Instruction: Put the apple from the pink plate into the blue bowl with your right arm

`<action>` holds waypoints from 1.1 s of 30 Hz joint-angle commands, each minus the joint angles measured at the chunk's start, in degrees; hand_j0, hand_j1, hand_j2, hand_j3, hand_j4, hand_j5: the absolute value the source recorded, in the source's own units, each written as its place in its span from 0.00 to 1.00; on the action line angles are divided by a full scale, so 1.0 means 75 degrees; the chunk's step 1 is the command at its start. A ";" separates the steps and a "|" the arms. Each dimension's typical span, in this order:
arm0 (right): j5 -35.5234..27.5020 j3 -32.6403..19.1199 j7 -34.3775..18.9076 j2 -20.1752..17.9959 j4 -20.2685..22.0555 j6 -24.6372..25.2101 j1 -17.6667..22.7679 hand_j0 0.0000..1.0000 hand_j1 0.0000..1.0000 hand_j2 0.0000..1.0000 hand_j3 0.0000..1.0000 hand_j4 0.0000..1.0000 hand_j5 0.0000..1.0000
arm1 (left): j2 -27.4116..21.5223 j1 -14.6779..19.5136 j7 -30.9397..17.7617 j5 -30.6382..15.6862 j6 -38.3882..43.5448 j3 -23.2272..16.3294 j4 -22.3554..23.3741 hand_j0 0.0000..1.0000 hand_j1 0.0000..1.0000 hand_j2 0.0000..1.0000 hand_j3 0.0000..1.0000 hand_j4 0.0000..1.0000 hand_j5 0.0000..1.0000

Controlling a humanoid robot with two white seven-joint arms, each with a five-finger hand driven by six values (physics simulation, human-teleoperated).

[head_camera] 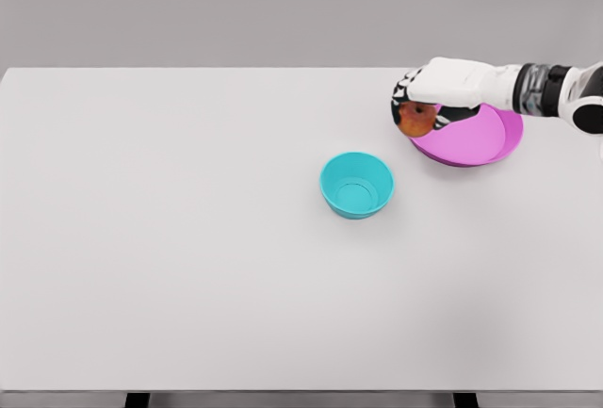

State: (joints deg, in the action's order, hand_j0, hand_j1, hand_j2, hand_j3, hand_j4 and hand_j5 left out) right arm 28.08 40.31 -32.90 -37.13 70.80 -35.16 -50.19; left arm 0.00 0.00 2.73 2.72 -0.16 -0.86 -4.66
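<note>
A white robot arm (556, 89) reaches in from the right edge, stretched almost level toward the left. Its right hand (443, 88) faces palm down, dark-tipped fingers (407, 97) curled downward in a closed grasp. Only this arm is visible.

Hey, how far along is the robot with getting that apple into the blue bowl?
Partway. Done: the right hand has closed on the apple, which now sits at the left edge of the pink plate, apparently lifted off it. In hand: carrying the apple. Left: moving it over to the blue bowl, which holds nothing so far, and releasing it there.
</note>
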 commanded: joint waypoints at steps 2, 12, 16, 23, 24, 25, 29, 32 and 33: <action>-0.0040 -0.0008 0.0004 -0.0077 0.0368 0.0022 0.0059 0.49 0.49 0.49 0.49 0.49 0.49 | 0.0000 0.0000 -0.0001 0.0001 -0.0002 -0.0003 0.0001 1.00 1.00 1.00 1.00 1.00 1.00; -0.0040 -0.0020 0.0004 -0.0241 0.1095 0.0022 0.0188 0.49 0.49 0.49 0.49 0.49 0.49 | 0.0000 0.0000 -0.0001 0.0001 -0.0002 -0.0003 0.0001 1.00 1.00 1.00 1.00 1.00 1.00; -0.0029 -0.0008 -0.0008 -0.0241 0.1587 0.0022 0.0375 0.49 0.49 0.49 0.49 0.49 0.49 | 0.0000 0.0000 -0.0001 0.0001 -0.0002 -0.0003 0.0001 1.00 1.00 1.00 1.00 1.00 1.00; -0.0029 -0.0008 -0.0008 -0.0323 0.2267 0.0022 0.0656 0.49 0.49 0.49 0.49 0.49 0.49 | 0.0000 0.0000 -0.0001 0.0001 -0.0002 -0.0003 0.0001 1.00 1.00 1.00 1.00 1.00 1.00; -0.0029 -0.0008 -0.0008 -0.0311 0.2302 0.0022 0.0691 0.49 0.49 0.49 0.49 0.49 0.49 | 0.0000 0.0000 -0.0001 0.0001 -0.0002 -0.0003 0.0001 1.00 1.00 1.00 1.00 1.00 1.00; -0.0029 0.0004 -0.0008 -0.0288 0.2302 0.0022 0.0715 0.49 0.49 0.49 0.49 0.49 0.49 | 0.0000 0.0000 -0.0001 0.0001 -0.0002 -0.0003 0.0001 1.00 1.00 1.00 1.00 1.00 1.00; -0.0029 0.0062 0.0004 -0.0229 0.2302 0.0022 0.0844 0.49 0.49 0.49 0.49 0.49 0.49 | 0.0000 0.0000 -0.0001 0.0001 -0.0002 -0.0003 0.0001 1.00 1.00 1.00 1.00 1.00 1.00; -0.0029 0.0179 0.0004 -0.0182 0.2302 0.0022 0.0844 0.49 0.49 0.49 0.49 0.49 0.49 | 0.0000 0.0000 -0.0001 0.0001 -0.0002 -0.0003 0.0001 1.00 1.00 1.00 1.00 1.00 1.00; -0.0029 0.0215 0.0004 -0.0182 0.2302 0.0022 0.0832 0.49 0.49 0.49 0.49 0.49 0.49 | 0.0000 0.0000 -0.0001 0.0001 -0.0002 -0.0003 0.0001 1.00 1.00 1.00 1.00 1.00 1.00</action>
State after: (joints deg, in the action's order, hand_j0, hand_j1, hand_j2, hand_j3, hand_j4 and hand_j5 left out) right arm 28.14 41.44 -32.92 -38.64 88.02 -35.15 -43.95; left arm 0.00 0.00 2.73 2.72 -0.17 -0.87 -4.66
